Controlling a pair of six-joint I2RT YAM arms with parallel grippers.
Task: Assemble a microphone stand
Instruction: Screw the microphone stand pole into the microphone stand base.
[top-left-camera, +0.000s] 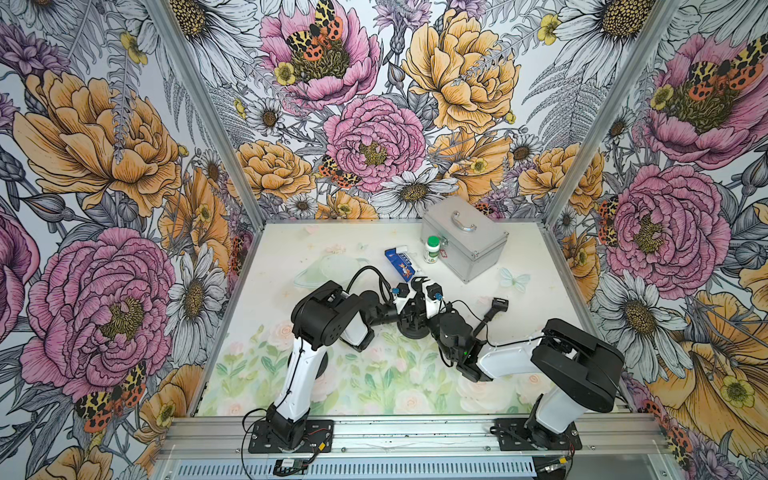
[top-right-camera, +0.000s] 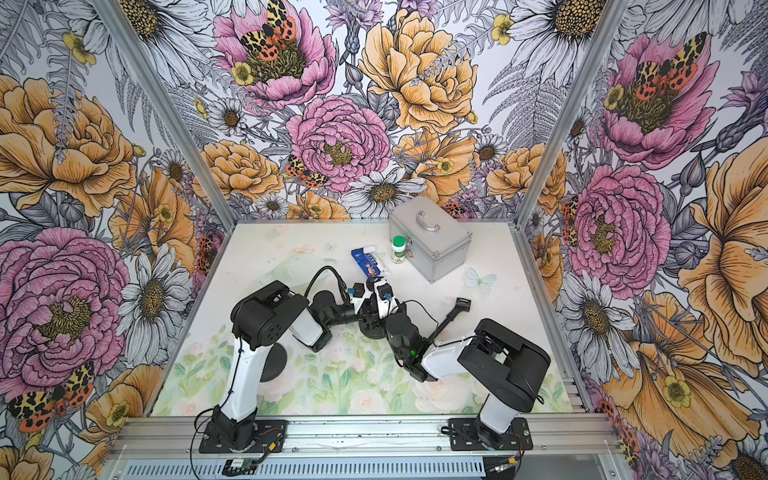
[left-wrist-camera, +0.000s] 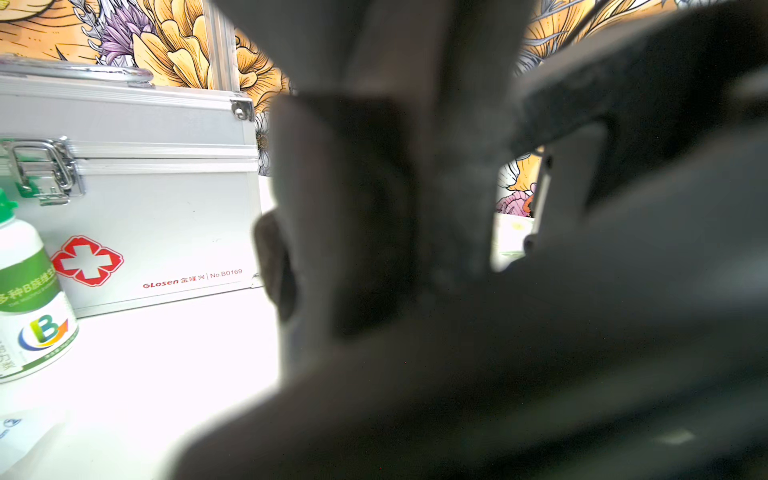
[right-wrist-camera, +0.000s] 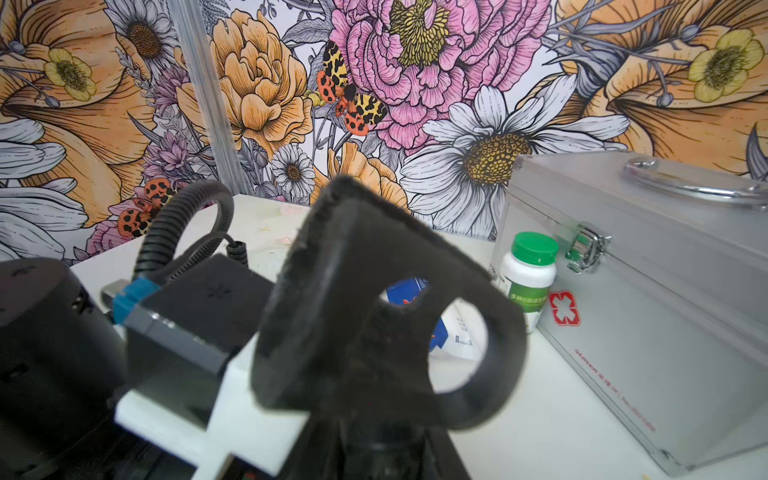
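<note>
While both arms crowd the base (top-left-camera: 411, 331), L gripper (top-left-camera: 409, 311) is pressed together, prob. steadying it; R gripper (top-left-camera: 419, 284): I can't tell.

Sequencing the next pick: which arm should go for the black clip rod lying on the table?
Right, probably. The clip rod lies beside the right arm's wrist; the left arm would have to cross the right arm and the round base where both arms' jaws meet.
</note>
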